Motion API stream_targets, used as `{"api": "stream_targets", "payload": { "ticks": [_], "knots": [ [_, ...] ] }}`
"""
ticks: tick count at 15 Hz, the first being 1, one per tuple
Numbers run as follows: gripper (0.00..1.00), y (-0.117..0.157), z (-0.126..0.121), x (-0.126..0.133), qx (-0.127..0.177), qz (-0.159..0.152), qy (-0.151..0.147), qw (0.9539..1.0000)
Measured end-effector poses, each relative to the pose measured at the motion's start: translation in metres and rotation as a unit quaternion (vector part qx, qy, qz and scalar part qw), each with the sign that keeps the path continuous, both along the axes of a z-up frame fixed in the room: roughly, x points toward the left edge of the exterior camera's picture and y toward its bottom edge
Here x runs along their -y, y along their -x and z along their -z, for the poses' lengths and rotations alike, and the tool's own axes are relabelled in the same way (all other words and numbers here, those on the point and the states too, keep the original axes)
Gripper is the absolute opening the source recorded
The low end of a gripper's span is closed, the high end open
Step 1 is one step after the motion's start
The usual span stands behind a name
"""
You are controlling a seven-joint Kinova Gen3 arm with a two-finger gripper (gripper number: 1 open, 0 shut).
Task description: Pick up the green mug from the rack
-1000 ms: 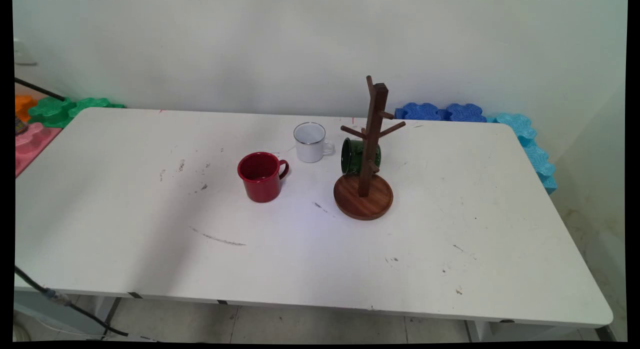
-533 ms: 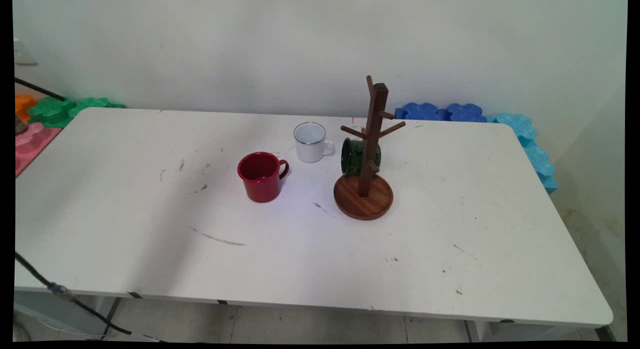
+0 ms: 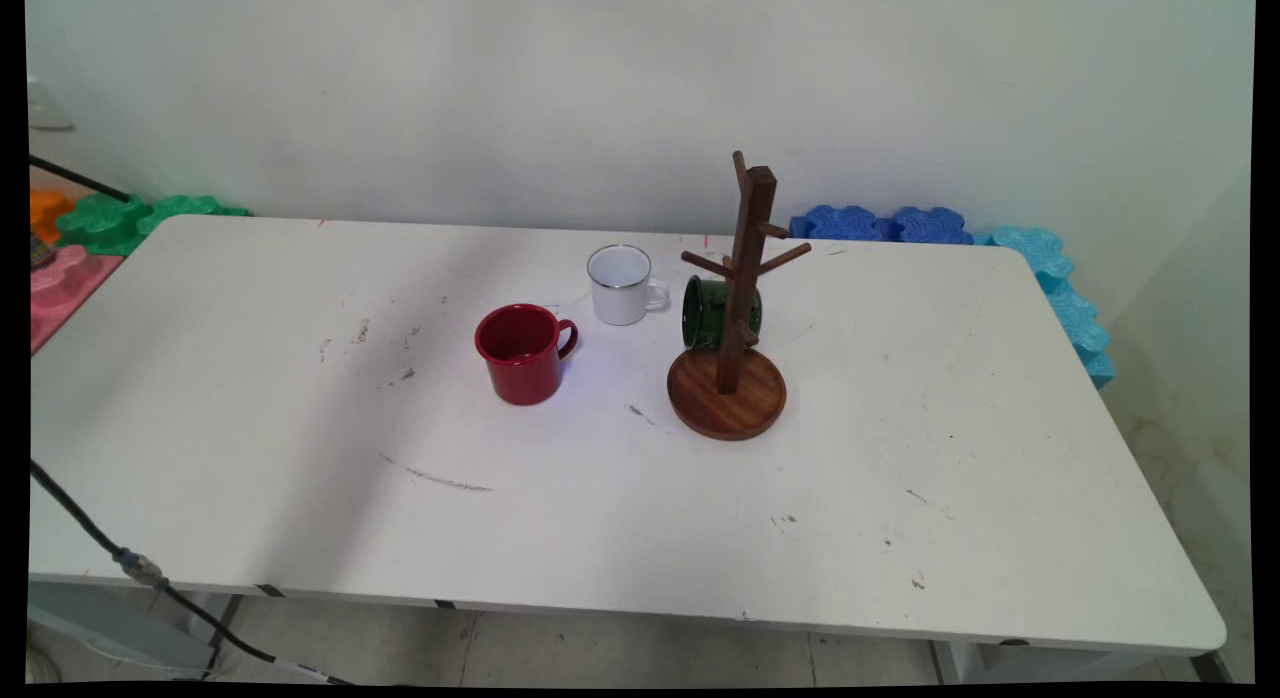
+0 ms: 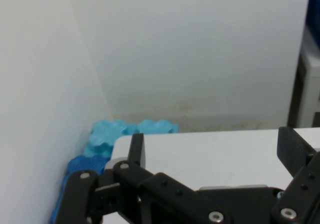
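Observation:
My gripper (image 4: pixel 215 151) shows only in the hand view. It is open, its two black fingers (image 4: pixel 136 148) stand wide apart, and nothing is between them. It faces a corner of the white table (image 4: pixel 220 154) and the wall, well clear of the mugs. In the main view a red mug (image 3: pixel 522 353) stands upright near the table's middle. A white mug (image 3: pixel 620 284) stands behind it. A green mug (image 3: pixel 712 313) hangs sideways on a low peg of the wooden mug tree (image 3: pixel 740 278), which rises from a round base (image 3: pixel 727 403).
Blue foam tiles (image 3: pixel 880 224) and cyan ones (image 3: pixel 1062 290) line the table's far right edge. Green (image 3: pixel 120 221) and pink (image 3: pixel 62 288) tiles lie at the far left. A black cable (image 3: pixel 130 563) hangs across the near left corner. Blue tiles (image 4: pixel 107 139) also flank the table corner.
The black cable at the near left corner has shifted up and to the right. The mugs and the mug tree have not moved.

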State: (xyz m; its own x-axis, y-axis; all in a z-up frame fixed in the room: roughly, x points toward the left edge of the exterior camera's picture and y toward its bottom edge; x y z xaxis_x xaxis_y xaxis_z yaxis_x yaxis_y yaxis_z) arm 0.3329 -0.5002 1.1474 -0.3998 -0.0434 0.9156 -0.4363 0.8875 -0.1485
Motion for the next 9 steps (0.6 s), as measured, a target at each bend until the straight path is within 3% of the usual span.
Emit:
{"api": "stream_targets", "payload": {
  "ticks": [9],
  "knots": [
    [1.00,-0.062,0.033,0.024,0.012,-0.068,-0.017,0.9975]
  ]
}}
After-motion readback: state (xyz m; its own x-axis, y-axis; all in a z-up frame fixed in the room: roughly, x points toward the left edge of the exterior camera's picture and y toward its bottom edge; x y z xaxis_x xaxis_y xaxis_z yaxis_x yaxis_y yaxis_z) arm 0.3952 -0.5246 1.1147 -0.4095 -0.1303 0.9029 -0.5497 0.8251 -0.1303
